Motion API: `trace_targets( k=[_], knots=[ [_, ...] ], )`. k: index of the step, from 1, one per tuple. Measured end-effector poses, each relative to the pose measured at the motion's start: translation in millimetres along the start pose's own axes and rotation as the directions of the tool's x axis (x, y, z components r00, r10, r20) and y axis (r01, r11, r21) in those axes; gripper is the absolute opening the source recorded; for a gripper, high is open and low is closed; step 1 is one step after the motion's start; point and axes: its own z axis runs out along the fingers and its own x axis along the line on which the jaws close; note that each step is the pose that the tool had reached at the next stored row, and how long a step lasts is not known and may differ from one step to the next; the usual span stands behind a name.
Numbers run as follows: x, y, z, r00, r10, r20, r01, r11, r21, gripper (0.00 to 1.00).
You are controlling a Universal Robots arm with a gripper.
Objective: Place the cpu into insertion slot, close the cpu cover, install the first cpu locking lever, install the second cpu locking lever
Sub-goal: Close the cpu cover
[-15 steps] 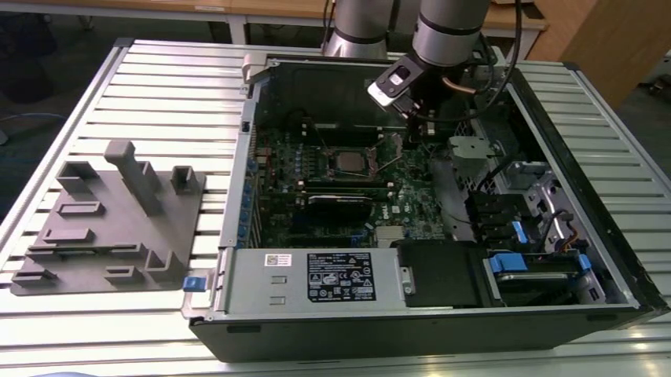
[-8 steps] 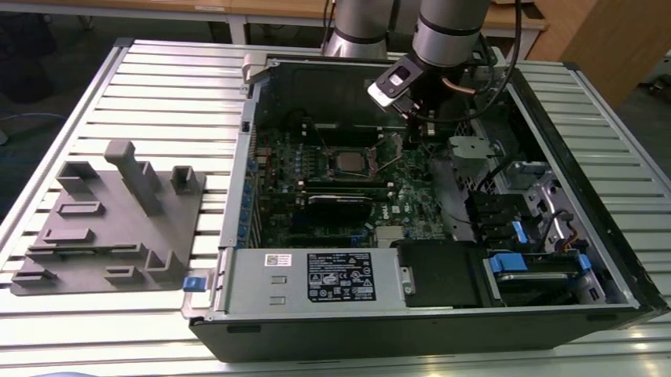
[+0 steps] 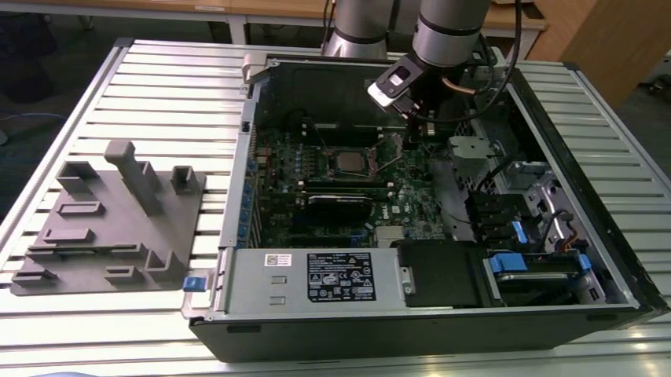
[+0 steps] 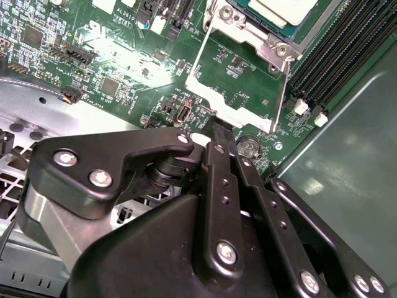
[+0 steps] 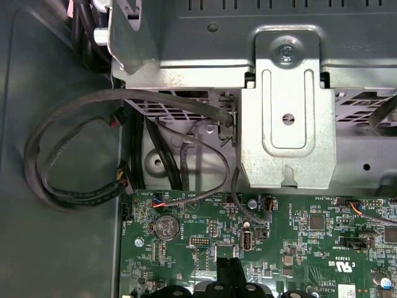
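Over the open computer case (image 3: 243, 196) on the slatted table (image 3: 157, 86), the arm reaches in from the far edge. Its wrist is bent steeply down, so the gripper (image 3: 412, 135) points at the green motherboard (image 3: 281, 214), just to the exterior view's right of the insertion slot (image 3: 346, 148). The cpu (image 3: 345, 162) already lies flat in that slot, its dull silver top facing up; the second wrist view shows it (image 4: 282, 9) seated inside the slot's metal rim (image 4: 273, 40). The cpu cover (image 4: 200, 59) is swung open away from the slot, with bare board showing through its square window. In the second wrist view the gripper (image 4: 220, 130) has its 2 fingers drawn together into a narrow point that meets the free edge of the cover, beside a coin cell battery (image 4: 248, 147). Whether the tips pinch that edge or only touch it I cannot tell. The first wrist view shows the same 2 fingers (image 5: 223, 273) pressed side by side above the board (image 5: 310, 248). A grey fixture (image 3: 115, 220) sits on the table well apart, to the exterior view's left.
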Motion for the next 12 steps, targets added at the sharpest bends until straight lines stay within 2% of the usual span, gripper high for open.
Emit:
trace_targets(
  k=[6,9,12],
  knots=[
    [0.0,-0.9,0.1,1.0000,0.000,-0.0001,0.000,1.0000,0.0000,0.11],
    [0.0,-5.1,-0.2,1.0000,0.000,0.0000,0.000,1.0000,-0.0005,0.11],
    [-0.1,-11.9,-0.5,1.0000,0.000,0.0000,0.000,1.0000,-0.0027,0.11]
  ],
)
